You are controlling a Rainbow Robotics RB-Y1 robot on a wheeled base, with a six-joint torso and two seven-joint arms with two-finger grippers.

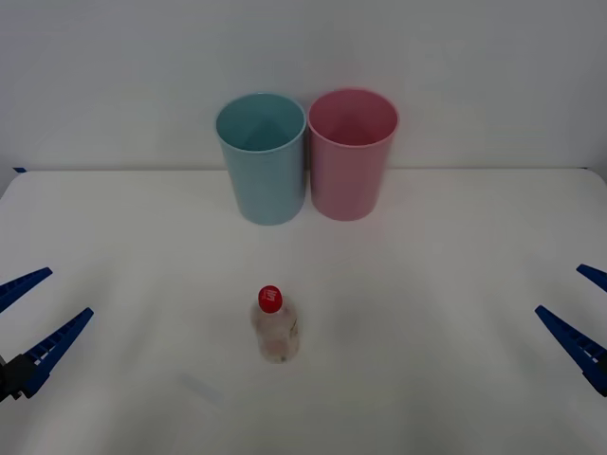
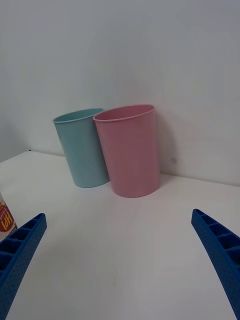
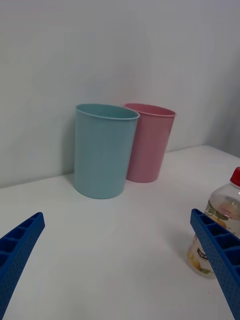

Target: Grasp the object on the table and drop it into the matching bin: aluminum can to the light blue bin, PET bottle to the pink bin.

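The small clear plastic bottle with a red screw cap (image 1: 275, 325) stands upright on the wide white flat table (image 1: 446, 284), near the middle and toward the front. Nothing is touching it. Behind it, well apart, stand two tall round plastic bins side by side by the wall: the light blue bin (image 1: 262, 158) on the left and the pink bin (image 1: 352, 154) on the right, so close they almost touch. The left gripper (image 1: 30, 324) waits raised at the left edge with its blue ribbed fingers spread wide and holding nothing. The right gripper (image 1: 580, 318) waits at the right edge, also spread wide and holding nothing. I think the task is at its very start, since the bottle has not been picked up yet. Next, one gripper needs to reach in to the bottle, put its fingers around the body, and close gently. Then the bottle should go up and over the pink bin, because a plastic bottle belongs there.
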